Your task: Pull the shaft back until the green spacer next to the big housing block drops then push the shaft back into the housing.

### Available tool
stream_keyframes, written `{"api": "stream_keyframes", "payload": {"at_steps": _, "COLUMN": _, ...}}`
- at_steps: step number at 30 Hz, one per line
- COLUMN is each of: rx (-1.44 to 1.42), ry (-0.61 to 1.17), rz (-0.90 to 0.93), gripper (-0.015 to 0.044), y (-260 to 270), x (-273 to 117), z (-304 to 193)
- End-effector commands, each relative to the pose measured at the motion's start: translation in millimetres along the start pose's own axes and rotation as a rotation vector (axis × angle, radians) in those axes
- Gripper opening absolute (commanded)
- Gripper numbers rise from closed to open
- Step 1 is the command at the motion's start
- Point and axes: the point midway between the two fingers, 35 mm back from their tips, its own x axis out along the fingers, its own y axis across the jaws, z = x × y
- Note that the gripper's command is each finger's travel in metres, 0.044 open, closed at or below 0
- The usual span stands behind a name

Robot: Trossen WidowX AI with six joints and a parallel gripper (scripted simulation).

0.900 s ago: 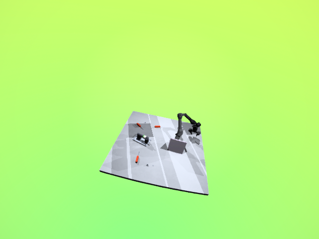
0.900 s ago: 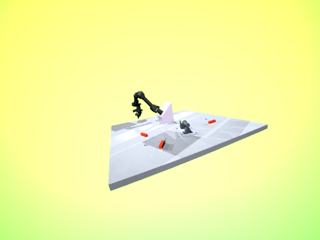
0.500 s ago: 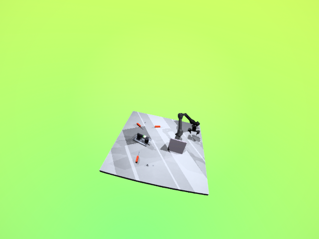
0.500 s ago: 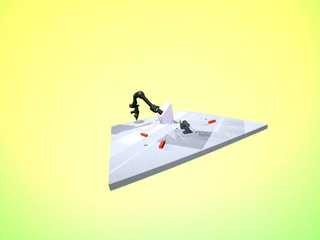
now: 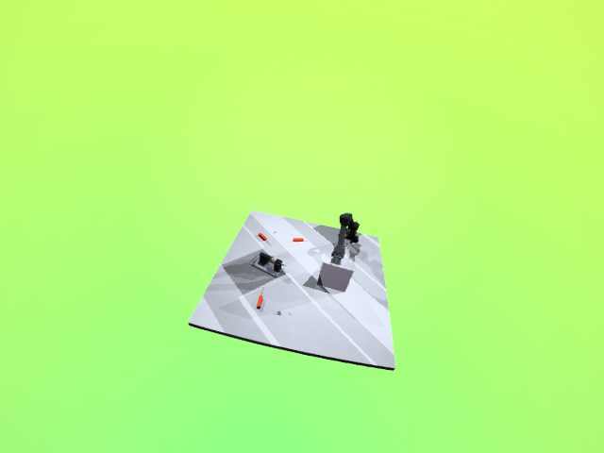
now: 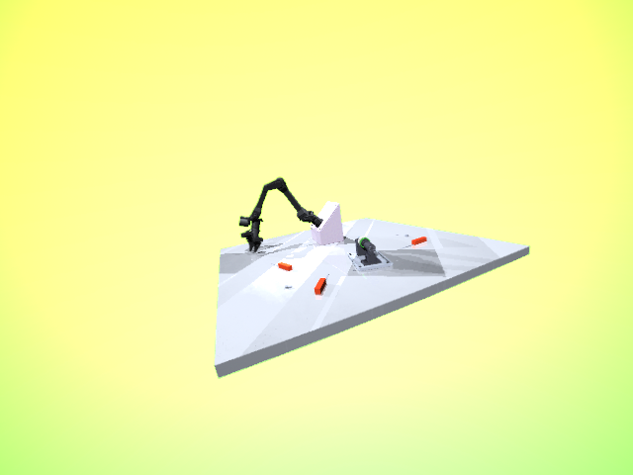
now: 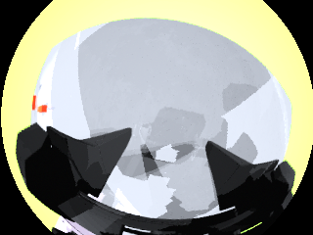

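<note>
With the jaws [image 5: 354, 240] [image 6: 253, 249] spread wide and empty, lift off the bench [image 5: 311, 331] [image 6: 270, 317] [image 7: 147, 64] before swinging toward nine o'clock in the top view, squaring up to the shaft assembly [image 5: 263, 258] [image 6: 370, 255].

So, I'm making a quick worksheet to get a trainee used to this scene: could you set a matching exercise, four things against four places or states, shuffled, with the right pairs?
Things
1. pincer
2. green spacer
3. pale wedge-shaped block
4. orange-red handles

Places or states
A. at the mounted end of the arm
B. lying apart on the table
C. open, with nothing between its fingers
D. up on the dark assembly

Right pairs: 1-C, 2-D, 3-A, 4-B
</note>
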Motion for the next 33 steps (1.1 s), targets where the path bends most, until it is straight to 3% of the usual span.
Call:
{"api": "stream_keyframes", "payload": {"at_steps": 1, "rx": -0.048, "ry": -0.061, "rz": 0.097, "gripper": 0.044, "y": 45, "x": 11, "z": 31}}
{"api": "stream_keyframes", "payload": {"at_steps": 8, "rx": -0.082, "ry": -0.112, "rz": 0.296, "gripper": 0.044, "y": 142, "x": 25, "z": 60}}
{"api": "stream_keyframes", "payload": {"at_steps": 17, "rx": -0.174, "ry": -0.108, "rz": 0.459, "gripper": 0.044, "y": 259, "x": 34, "z": 58}}
{"api": "stream_keyframes", "payload": {"at_steps": 24, "rx": -0.29, "ry": -0.079, "rz": 0.577, "gripper": 0.044, "y": 369, "x": 25, "z": 28}}
{"api": "stream_keyframes", "payload": {"at_steps": 33, "rx": -0.481, "ry": -0.032, "rz": 0.692, "gripper": 0.044, "y": 498, "x": -22, "z": -53}}
